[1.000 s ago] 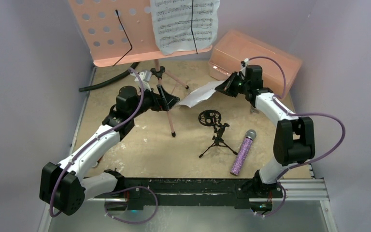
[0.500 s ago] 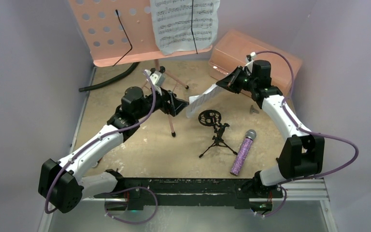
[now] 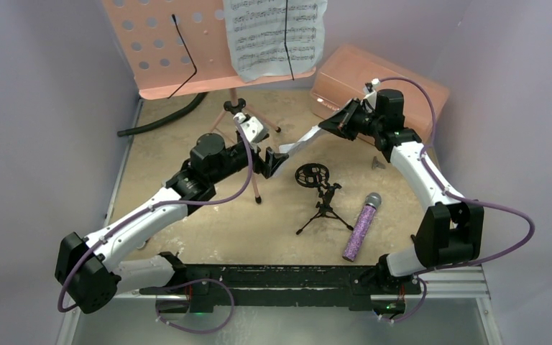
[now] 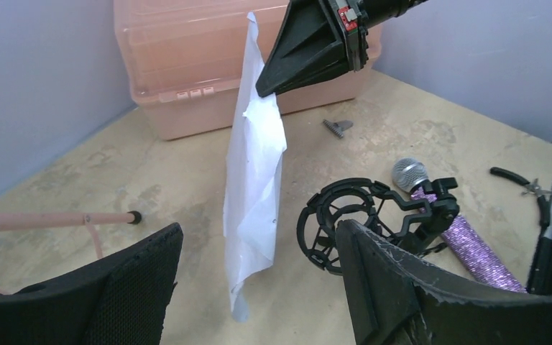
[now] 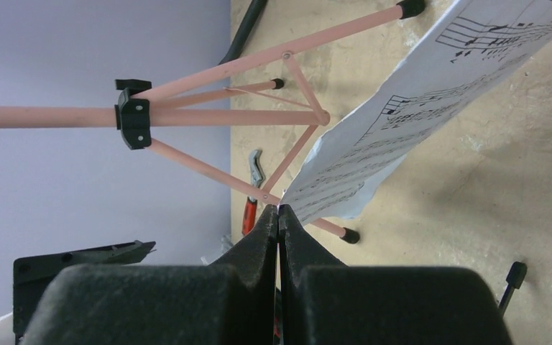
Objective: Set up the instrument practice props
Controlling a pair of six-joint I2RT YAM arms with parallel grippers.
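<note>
The pink music stand (image 3: 180, 50) stands at the back on its tripod legs (image 5: 223, 115), with one sheet-music page (image 3: 277, 36) clipped to it. My right gripper (image 3: 330, 123) is shut on the corner of a second white sheet-music page (image 3: 298, 142), which hangs off the table. My left gripper (image 3: 273, 162) is open at that page's free lower end. In the left wrist view the page (image 4: 255, 165) hangs between the spread fingers (image 4: 136, 280) without touching them. The black mic stand (image 3: 320, 194) and the purple microphone (image 3: 361, 226) rest on the table.
A salmon plastic box (image 3: 381, 86) sits at the back right behind my right gripper. A black hose (image 3: 162, 118) lies at the back left. A red-handled wrench (image 5: 248, 215) lies near the stand legs. Black pliers (image 4: 521, 181) lie to the right.
My right gripper lifted the page up off the table. My left gripper moved right, past the stand leg to the page's lower end, and its fingers narrowed slightly.
</note>
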